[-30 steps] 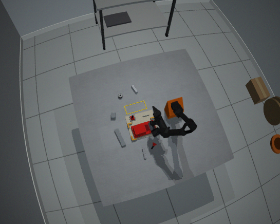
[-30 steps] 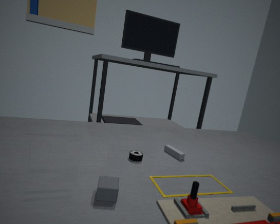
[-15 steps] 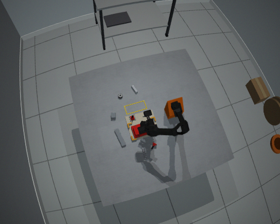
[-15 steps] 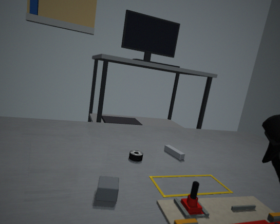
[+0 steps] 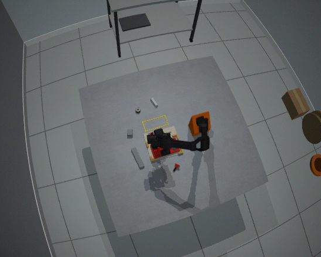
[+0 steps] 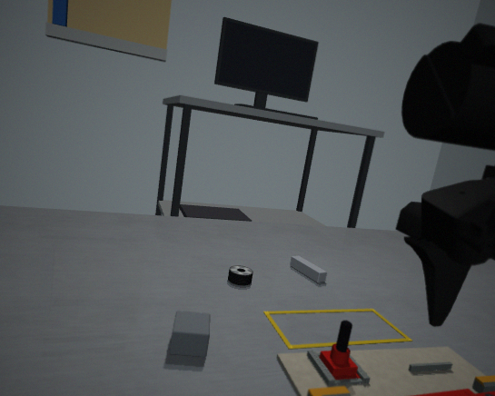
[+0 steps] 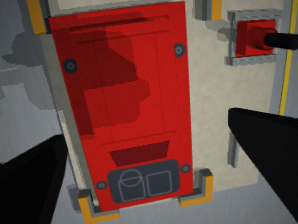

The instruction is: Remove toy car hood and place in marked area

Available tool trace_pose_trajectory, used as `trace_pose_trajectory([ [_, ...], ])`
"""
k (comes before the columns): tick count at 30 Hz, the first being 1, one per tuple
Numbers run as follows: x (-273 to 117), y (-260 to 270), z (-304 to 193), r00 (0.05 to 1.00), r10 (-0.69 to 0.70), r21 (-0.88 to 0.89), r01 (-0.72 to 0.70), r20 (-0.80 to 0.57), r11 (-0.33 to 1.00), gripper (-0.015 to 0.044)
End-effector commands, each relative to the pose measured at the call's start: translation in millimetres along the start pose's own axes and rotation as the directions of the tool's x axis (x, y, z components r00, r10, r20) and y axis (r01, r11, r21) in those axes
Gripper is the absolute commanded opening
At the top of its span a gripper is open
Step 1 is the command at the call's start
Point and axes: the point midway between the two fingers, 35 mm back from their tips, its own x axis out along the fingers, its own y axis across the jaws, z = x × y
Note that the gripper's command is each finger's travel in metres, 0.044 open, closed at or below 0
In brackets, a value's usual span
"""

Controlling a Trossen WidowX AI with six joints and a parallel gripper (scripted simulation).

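The pincer (image 7: 145, 150) hangs with its two fingers spread wide apart and nothing between them, pointing straight down over the toy car (image 7: 122, 100). In the wrist view the car's flat red top fills the gap between the fingers, one dark finger low on either side of it, neither touching it. Which panel is the hood cannot be told for certain; the whole red top sits in place on the car, with a dark grey plate bearing a circle and a square at its near end. The car lies on a pale base board (image 7: 210, 100) with orange corner brackets (image 7: 200, 192) holding its near end. Just beyond one finger, on the same board, a red block with a black peg (image 6: 342, 347) stands upright in a grey frame. Past the board's edge, the yellow-outlined marked area (image 6: 335, 327) lies on the grey surface (image 6: 97, 272). Farther out from the pincer rest a grey block (image 6: 190, 336), a small black ring (image 6: 241, 274) and a pale grey bar (image 6: 308, 269), all well apart. From above, the arm (image 5: 184, 144) reaches across the board from its orange base (image 5: 199, 122).
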Motion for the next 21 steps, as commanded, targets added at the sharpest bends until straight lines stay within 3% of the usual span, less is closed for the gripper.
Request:
trace_pose_trajectory([
  [1, -1, 2, 5, 0.999, 0.042, -0.008, -0.042, 0.011, 0.999, 0.0440],
  [21, 10, 2, 6, 0.999, 0.042, -0.008, -0.042, 0.011, 0.999, 0.0440],
])
